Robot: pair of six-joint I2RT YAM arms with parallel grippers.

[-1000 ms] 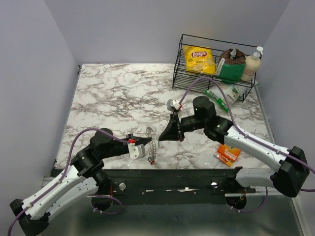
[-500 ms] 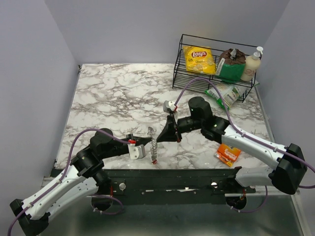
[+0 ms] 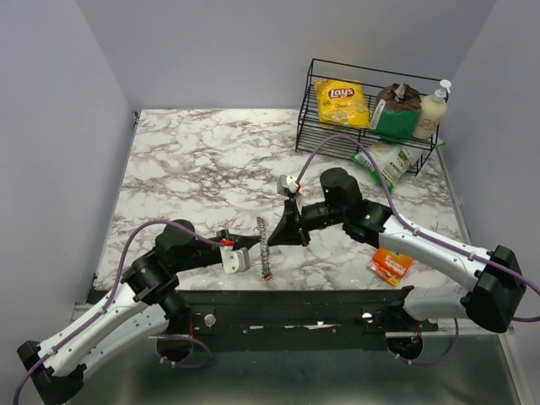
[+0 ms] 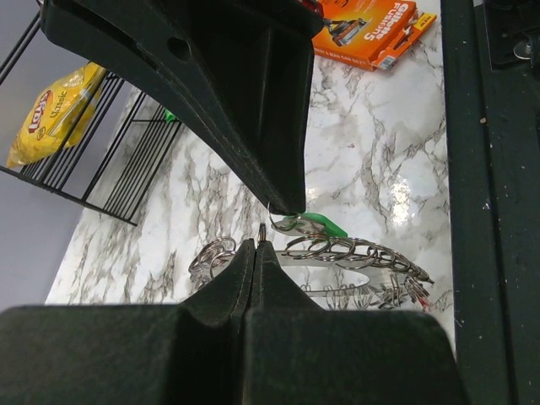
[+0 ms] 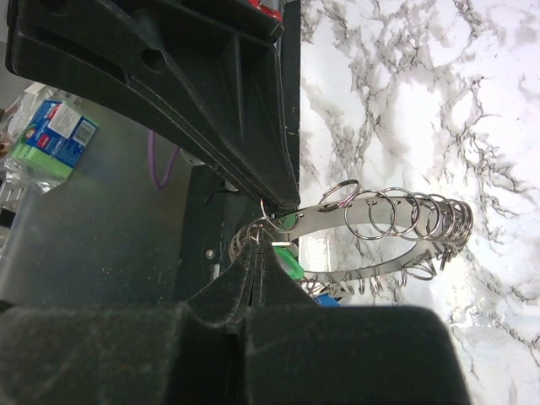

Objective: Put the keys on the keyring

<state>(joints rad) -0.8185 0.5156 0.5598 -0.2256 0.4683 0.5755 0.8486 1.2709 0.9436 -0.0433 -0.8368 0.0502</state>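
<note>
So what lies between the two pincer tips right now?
The keyring, standing on edge, with the left pincer and the right pincer both shut at its rim. The top view shows it best, and both wrist views agree.

wire basket point(image 3: 325, 135): yellow chip bag point(image 3: 342, 101), pump bottle point(image 3: 433, 111) inside | orange packet point(image 3: 391, 265): on marble table point(image 3: 194, 169), near edge

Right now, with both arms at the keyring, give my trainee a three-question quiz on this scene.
1. True or false: the left fingers and the right fingers are both shut.
2. In the left wrist view, which key head shows beside the keyring? A red, B green, C yellow.
3. Fill in: the yellow chip bag sits in the wire ____.
Key: 1 true; 2 B, the green key; 3 basket.
</note>
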